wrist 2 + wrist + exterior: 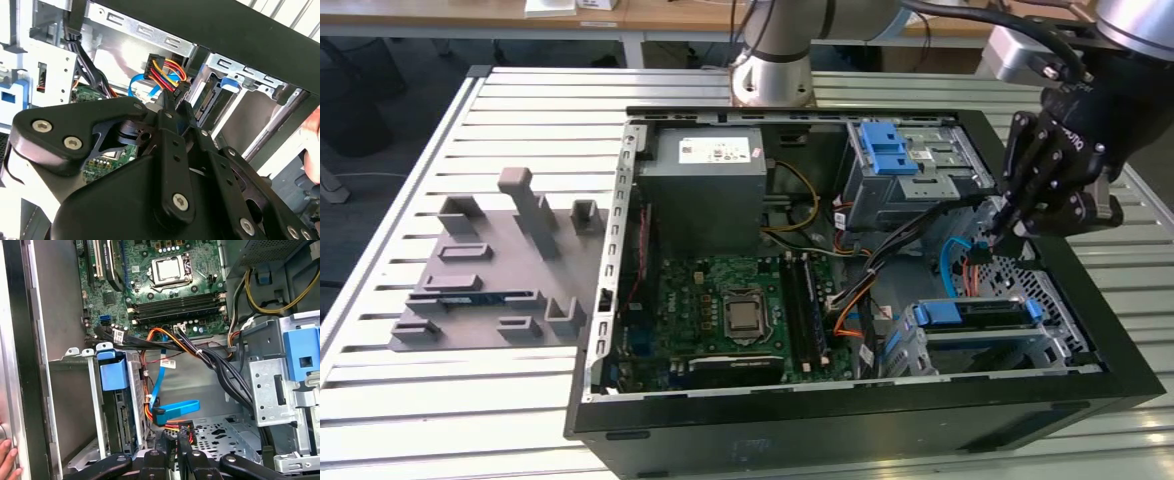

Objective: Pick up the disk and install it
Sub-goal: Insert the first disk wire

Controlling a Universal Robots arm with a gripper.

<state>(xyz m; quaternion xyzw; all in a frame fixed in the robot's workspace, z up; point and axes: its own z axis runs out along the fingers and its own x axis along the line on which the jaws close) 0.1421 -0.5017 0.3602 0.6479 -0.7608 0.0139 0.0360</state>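
The disk (970,313) sits in the lower drive cage of the open computer case (854,420), at the exterior view's right, with blue rails along its sides. In the first wrist view the disk (122,425) stands edge-on under a blue tab. My black gripper (998,228) hangs inside the case just behind that cage. Its fingers are shut on a black connector (184,431) with red, yellow and orange wires, close to the disk's rear end. In the second wrist view the gripper (172,102) pinches the same connector (162,70). A blue flat cable (175,407) lies beside it.
A grey power supply box (707,185) and a silver cage with a blue latch (901,165) fill the case's back. The green motherboard (734,300) lies in the middle. A grey fixture plate (487,270) rests on the slatted table. A person's hand (7,460) touches the case edge.
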